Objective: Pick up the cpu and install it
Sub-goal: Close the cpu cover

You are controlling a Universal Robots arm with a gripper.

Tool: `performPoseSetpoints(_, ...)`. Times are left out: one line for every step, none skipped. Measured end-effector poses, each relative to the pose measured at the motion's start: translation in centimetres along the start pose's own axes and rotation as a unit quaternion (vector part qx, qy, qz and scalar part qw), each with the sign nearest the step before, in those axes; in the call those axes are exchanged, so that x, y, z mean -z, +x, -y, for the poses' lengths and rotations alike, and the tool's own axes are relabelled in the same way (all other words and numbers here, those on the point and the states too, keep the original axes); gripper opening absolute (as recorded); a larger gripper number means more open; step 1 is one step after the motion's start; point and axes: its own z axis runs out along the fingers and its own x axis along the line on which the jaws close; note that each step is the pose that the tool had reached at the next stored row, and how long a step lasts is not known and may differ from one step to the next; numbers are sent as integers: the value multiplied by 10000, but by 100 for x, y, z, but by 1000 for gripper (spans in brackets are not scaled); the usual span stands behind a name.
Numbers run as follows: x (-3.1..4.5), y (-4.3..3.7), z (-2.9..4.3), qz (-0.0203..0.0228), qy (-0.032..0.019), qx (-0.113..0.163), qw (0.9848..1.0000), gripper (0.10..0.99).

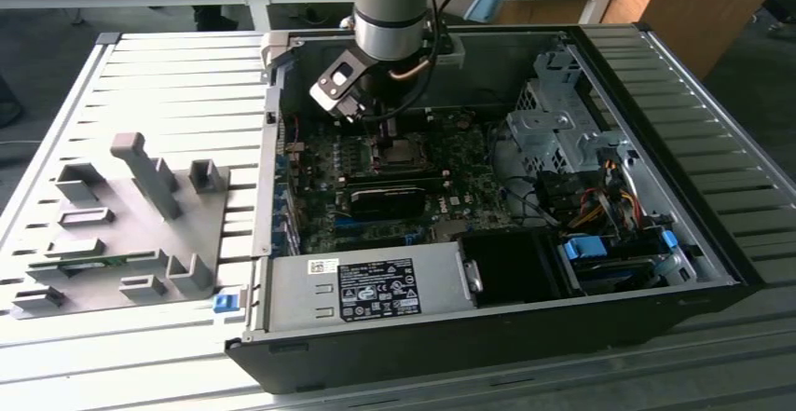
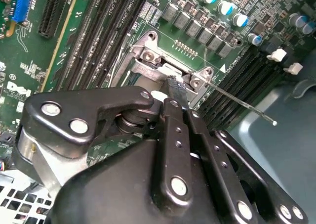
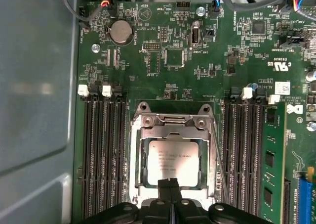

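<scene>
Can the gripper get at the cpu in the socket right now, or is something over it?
Probably yes. The gripper sits at the edge of the cpu, whose silvery top lies uncovered inside the socket frame, nothing across it.

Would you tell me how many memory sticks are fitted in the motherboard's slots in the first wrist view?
1. A single green memory stick stands in a slot beside the socket holding the cpu; the gripper may hide the lower ends of some slots.

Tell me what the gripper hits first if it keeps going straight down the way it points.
Most likely the cpu lying in the socket; the gripper sits at its edge, contact unclear.
</scene>
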Motion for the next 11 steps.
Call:
performPoseSetpoints(-9, 0, 0, 0, 0, 0, 10000, 106)
performPoseSetpoints(-17, -1, 0, 0, 0, 0, 10000, 106)
performPoseSetpoints(-25, -1, 0, 0, 0, 0, 10000, 106)
performPoseSetpoints(-33, -1, 0, 0, 0, 0, 10000, 106)
performPoseSetpoints(-41, -1, 0, 0, 0, 0, 10000, 106)
performPoseSetpoints(-50, -2, 0, 1, 0, 0, 10000, 106)
performPoseSetpoints(-58, -2, 0, 0, 0, 0, 10000, 106)
performPoseSetpoints(-66, -2, 0, 0, 0, 0, 10000, 106)
performPoseSetpoints(-72, -2, 0, 0, 0, 0, 10000, 106)
performPoseSetpoints(-78, -2, 0, 0, 0, 0, 10000, 106)
performPoseSetpoints(-81, -2, 1, 2, 1, 0, 10000, 106)
